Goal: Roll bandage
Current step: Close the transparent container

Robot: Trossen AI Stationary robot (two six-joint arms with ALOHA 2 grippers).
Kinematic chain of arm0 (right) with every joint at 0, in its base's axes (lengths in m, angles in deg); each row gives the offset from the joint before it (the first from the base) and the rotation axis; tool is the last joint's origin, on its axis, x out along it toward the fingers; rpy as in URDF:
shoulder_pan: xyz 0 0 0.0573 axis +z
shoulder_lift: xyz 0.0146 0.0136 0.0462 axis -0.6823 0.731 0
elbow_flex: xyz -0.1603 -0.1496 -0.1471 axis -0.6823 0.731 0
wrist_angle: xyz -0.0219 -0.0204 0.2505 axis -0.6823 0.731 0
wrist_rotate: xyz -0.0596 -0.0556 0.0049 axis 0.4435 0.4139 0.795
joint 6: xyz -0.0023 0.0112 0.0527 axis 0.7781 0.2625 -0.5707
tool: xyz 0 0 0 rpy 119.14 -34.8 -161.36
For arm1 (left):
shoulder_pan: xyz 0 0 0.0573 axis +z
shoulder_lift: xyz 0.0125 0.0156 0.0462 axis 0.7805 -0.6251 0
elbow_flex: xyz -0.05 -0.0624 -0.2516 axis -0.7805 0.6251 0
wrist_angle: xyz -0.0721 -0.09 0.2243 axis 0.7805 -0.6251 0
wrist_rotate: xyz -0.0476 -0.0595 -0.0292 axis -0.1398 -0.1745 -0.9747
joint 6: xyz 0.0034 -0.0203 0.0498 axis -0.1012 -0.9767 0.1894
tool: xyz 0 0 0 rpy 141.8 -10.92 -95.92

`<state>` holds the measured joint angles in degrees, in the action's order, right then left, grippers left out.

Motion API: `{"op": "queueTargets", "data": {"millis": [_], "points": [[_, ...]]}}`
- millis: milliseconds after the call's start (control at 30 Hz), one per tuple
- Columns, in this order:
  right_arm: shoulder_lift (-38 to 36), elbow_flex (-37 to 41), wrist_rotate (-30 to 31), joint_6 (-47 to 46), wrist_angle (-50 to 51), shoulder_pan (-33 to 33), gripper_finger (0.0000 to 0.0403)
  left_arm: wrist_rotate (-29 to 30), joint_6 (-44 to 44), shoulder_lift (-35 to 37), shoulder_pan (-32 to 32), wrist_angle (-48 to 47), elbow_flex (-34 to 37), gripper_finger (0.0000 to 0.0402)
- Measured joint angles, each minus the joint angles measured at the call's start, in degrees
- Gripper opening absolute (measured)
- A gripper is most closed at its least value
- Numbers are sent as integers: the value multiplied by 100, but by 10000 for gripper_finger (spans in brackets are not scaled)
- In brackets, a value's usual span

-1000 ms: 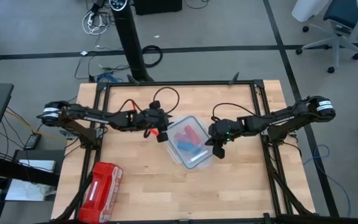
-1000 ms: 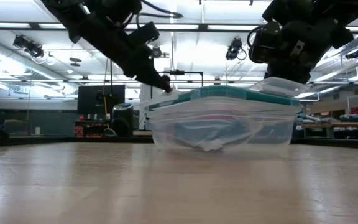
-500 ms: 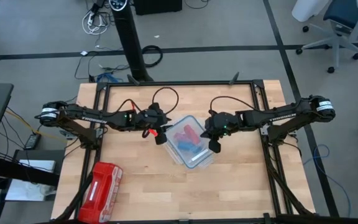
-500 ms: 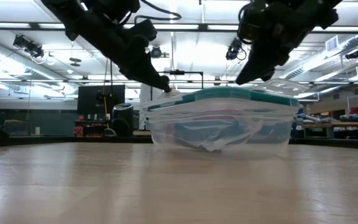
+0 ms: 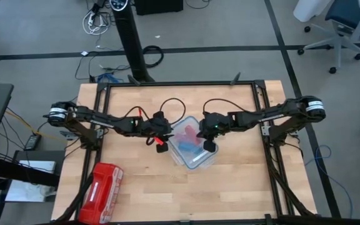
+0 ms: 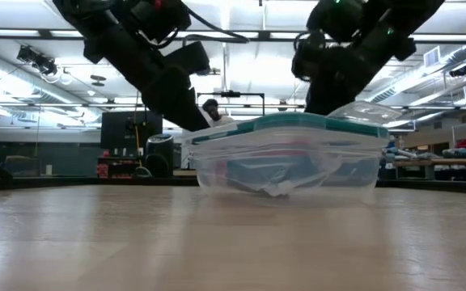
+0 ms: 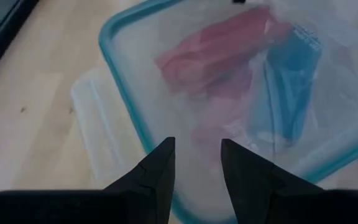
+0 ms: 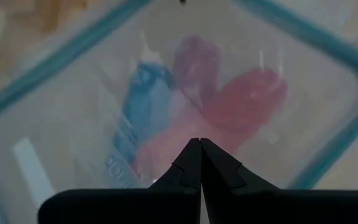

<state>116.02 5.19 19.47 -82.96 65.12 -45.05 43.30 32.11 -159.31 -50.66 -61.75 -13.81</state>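
A clear plastic container [image 5: 195,164] with a teal-rimmed lid [image 6: 298,121] stands at the table's middle. Through the lid I see the blue bandage [image 7: 288,93] [image 8: 143,99] lying inside beside red-pink rolls [image 7: 216,50]. My left gripper [image 7: 197,149] is open, slanting down over the lid's left corner [image 5: 165,142]. My right gripper [image 8: 200,142] is shut, slanting down over the lid's right part [image 5: 209,145]. My left gripper's open fingers [image 7: 160,168] stand over the lid just inside its teal rim [image 7: 114,68]; whether they touch it I cannot tell. My right gripper's shut fingertips [image 8: 191,155] point down at the lid above the rolls; whether they rest on it I cannot tell.
A red zip pouch [image 5: 102,184] lies near the table's near left corner. A black frame [image 5: 180,84] runs round the table's edges. Bare wood lies on the near side of the container.
My right gripper has gone from the container's right edge toward the table's left, in over the lid, rolling as it went, and has stayed shut. My left gripper has sunk a little toward the lid's left corner, still open. The container has stayed in place.
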Motion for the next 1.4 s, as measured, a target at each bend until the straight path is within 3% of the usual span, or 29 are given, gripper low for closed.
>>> {"op": "queueTargets", "data": {"millis": [267,800,1067,1267,1400], "points": [[530,-37,-176,-176,-115,-7,1,98,-127,-147,-68,35,-15,135],[467,-22,-265,-468,43,11,1,808,341,-132,-409,242,4,135],[472,-17,-274,-459,43,9,1,857,228,319,-744,592,-14,135],[464,-7,-290,-433,16,0,2,774,-311,487,-1322,-805,-500,135],[464,-2,-290,-412,6,-2,1,1058,-431,401,-1749,-1312,-601,135]]}}
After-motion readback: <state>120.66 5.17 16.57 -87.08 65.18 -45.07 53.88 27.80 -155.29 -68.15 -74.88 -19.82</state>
